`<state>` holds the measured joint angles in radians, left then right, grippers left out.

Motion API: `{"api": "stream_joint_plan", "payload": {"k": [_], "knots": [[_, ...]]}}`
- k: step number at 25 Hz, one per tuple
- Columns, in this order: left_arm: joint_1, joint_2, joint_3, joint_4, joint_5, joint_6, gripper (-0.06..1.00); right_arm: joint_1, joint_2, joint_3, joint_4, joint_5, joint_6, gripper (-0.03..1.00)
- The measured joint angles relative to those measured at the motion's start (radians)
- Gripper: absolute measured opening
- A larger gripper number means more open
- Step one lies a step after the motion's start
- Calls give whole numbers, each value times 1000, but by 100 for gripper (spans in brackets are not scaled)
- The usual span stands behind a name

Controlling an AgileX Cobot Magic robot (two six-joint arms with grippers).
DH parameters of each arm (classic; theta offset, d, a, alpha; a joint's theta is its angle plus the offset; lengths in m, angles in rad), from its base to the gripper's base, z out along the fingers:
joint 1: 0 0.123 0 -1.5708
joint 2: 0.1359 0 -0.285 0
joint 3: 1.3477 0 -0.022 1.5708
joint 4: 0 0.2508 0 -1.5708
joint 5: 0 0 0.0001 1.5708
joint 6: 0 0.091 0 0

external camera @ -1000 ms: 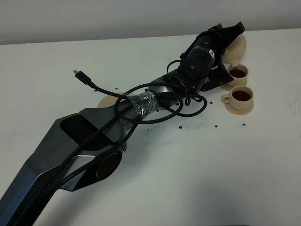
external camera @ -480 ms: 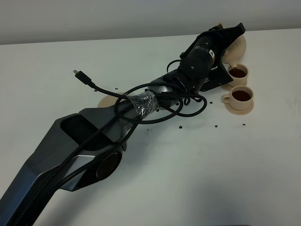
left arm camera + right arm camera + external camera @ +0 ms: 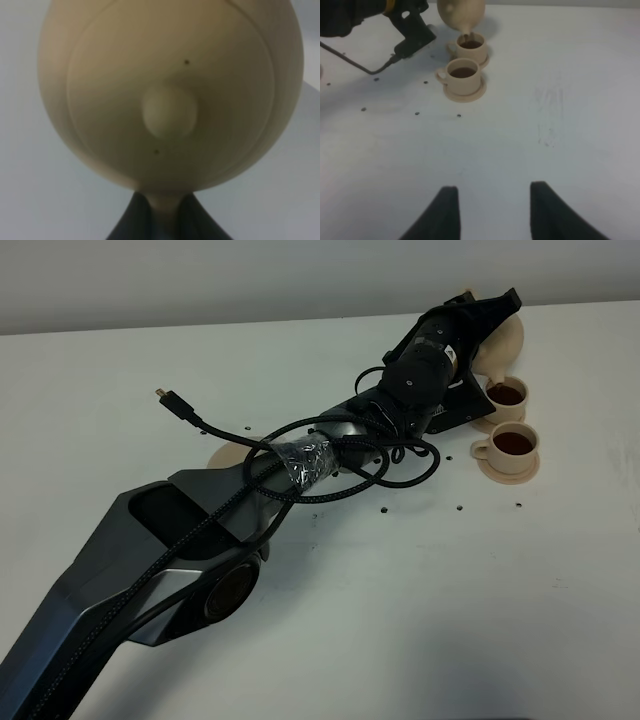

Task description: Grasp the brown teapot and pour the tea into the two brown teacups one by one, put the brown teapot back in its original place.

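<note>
Brown teapot (image 3: 508,338) – round, squat, pale tan matte clay, lid knob (image 3: 169,110) in the middle, two tiny dark specks on the lid – hangs in the air at the far right of the table (image 3: 400,590), tipped spout-down over the far teacup (image 3: 507,394). The spout tip is just above that cup's rim. Left gripper (image 3: 164,226) is clamped tight on the pot's loop handle, a dark finger on either side. Far teacup and near teacup (image 3: 513,443) both hold dark tea, each on its own small saucer, just beside each other. Large saucer (image 3: 222,454) sits well apart to the left, half hidden under the left arm. Right gripper (image 3: 492,210) hovers over bare table – jaws spread, nothing between them.
</note>
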<state>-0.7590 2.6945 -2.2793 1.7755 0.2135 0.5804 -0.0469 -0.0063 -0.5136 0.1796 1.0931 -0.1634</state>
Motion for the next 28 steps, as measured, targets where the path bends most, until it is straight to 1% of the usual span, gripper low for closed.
{"api": "stream_joint_plan", "payload": {"k": [16,23,26,28], "knots": [[0,0,-10,1,-25,-8,13,0,0,0,0,0,0,33],[0,0,-10,1,-4,-139,13,0,0,0,0,0,0,33],[0,0,-10,-6,22,-178,13,0,0,0,0,0,0,33],[0,0,-10,-28,35,-190,13,0,0,0,0,0,0,33]]}}
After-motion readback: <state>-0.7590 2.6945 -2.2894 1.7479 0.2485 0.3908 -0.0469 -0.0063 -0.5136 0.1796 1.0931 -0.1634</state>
